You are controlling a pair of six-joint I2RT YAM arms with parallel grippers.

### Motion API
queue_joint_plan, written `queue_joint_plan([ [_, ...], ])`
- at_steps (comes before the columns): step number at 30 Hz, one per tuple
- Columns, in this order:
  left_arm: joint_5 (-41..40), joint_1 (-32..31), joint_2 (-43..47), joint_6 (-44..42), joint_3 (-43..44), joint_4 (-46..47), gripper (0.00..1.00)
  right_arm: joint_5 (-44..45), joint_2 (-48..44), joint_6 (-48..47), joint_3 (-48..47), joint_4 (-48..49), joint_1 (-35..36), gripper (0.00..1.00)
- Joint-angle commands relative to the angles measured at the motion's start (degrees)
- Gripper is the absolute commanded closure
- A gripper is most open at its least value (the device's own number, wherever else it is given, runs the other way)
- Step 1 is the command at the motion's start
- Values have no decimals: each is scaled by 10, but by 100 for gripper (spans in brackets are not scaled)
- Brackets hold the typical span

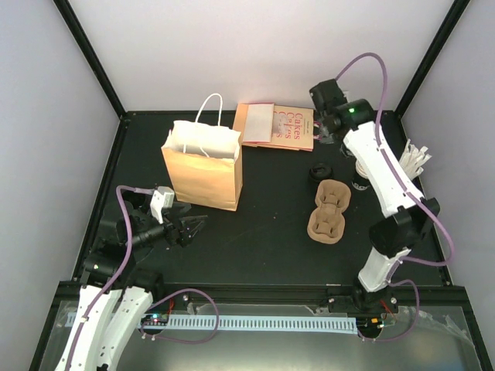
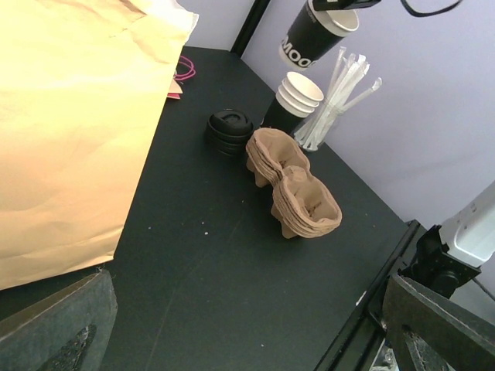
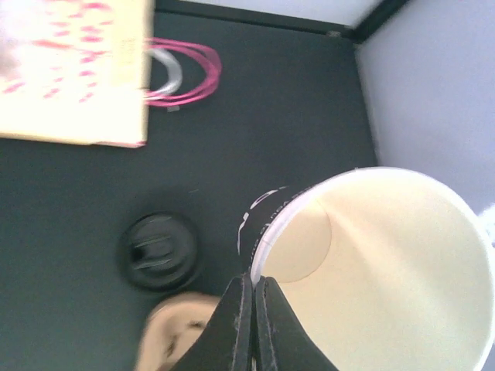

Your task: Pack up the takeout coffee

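Top view: The brown paper bag [image 1: 203,166] stands open at the far left of the counter [image 1: 263,255]. My left fingers [image 1: 196,226] hover near its front corner, spread, with nothing between them. The right arm [image 1: 379,166] reaches to the far right, beyond a pulp carrier [image 1: 330,210]. I cannot make out the cup from here.

Left wrist view: My fingers sit wide apart at the bottom edges. The black cup [image 2: 317,35] hangs tilted, off the counter, above a stack of cups [image 2: 298,97]. The straws [image 2: 336,93] are just beside the stack. A black lid [image 2: 229,127] lies on the counter, touching or nearly touching the carrier; I cannot tell which.

Right wrist view: The right fingers [image 3: 254,286] are pressed together, pinching the cup's rim. The cup is open, with a cream inside. The lid lies on the counter below and to the left. A printed flat bag [image 3: 73,69] is at the far edge.
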State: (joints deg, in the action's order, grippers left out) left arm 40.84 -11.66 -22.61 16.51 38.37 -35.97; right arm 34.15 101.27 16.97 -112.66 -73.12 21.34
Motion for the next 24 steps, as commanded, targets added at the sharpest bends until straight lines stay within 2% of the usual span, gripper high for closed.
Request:
queue_joint_plan([
  [1,11,-3,-6,-7,1,9,3,-105,-60,-32,49,17,75,99],
  [8,7,-4,-5,-5,-1,12,3,-206,-148,-71,236,109,234,99],
  [13,2,-5,-7,-4,-2,13,3,-256,-175,-70,351,184,283,96],
  [18,-1,-5,-10,-4,-1,10,3,-240,-175,-82,408,234,348,96],
  [24,-7,-7,-10,-3,1,6,3,-241,-161,-87,434,264,367,96],
])
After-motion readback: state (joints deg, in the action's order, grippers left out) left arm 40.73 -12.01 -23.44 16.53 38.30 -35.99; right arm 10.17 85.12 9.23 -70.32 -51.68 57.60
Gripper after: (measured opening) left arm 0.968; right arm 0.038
